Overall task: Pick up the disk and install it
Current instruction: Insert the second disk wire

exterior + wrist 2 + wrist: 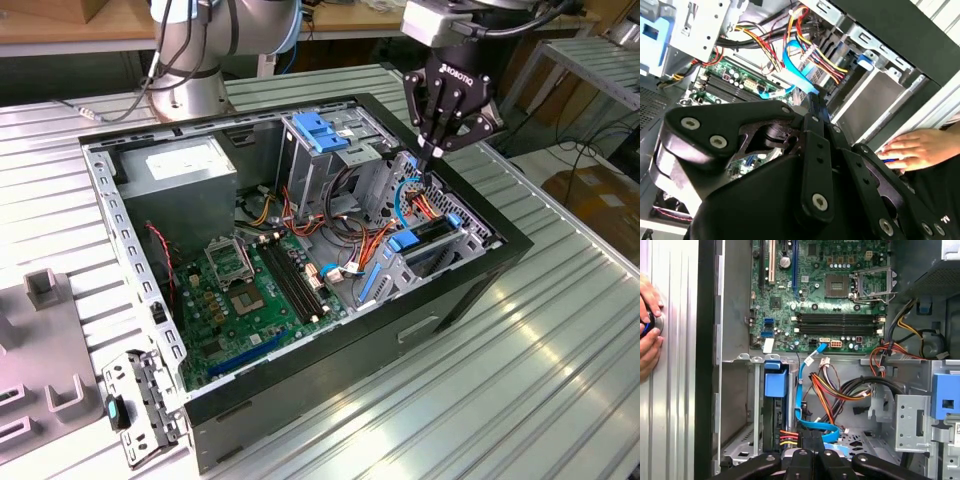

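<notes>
I have the gripper (428,160) clenched with nothing in it, fingertips over the drive cage (425,250) at the case's front. The disk (774,412) sits on edge in that cage, blue rail up, cables attached; installation looks nearly complete.

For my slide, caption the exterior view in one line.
Robot gripper lowered into the open computer case, fingers together at the blue cable above the drive bay.

Fingers (432,152) over case (470,290) (opened).
</notes>
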Controlling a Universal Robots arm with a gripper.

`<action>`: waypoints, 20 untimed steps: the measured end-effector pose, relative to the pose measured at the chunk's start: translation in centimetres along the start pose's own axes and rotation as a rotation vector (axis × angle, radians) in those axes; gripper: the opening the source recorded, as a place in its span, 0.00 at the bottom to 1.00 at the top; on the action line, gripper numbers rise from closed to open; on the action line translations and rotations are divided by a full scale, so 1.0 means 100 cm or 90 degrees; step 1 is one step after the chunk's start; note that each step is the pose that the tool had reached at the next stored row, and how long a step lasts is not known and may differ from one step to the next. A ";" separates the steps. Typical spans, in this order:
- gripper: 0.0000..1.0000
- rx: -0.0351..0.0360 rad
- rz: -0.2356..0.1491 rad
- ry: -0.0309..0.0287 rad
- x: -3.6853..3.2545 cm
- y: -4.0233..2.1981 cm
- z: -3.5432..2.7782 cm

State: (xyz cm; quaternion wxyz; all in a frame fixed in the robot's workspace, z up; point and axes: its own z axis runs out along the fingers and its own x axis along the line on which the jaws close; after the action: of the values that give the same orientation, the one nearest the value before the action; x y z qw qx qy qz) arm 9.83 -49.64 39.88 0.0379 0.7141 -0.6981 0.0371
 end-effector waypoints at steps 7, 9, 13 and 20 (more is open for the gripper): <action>0.17 -0.0004 0.000 0.0186 -0.0150 -0.0019 0.0051; 0.17 -0.0007 0.001 0.0278 -0.0181 -0.0028 0.0047; 0.17 -0.0019 0.001 0.0826 -0.0215 -0.0034 0.0044; 0.25 -0.0030 0.001 0.1350 -0.0295 -0.0051 0.0036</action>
State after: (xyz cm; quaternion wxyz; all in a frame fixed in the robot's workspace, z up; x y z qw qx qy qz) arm 10.27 -46.74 39.21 0.1133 0.7057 -0.6906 0.1108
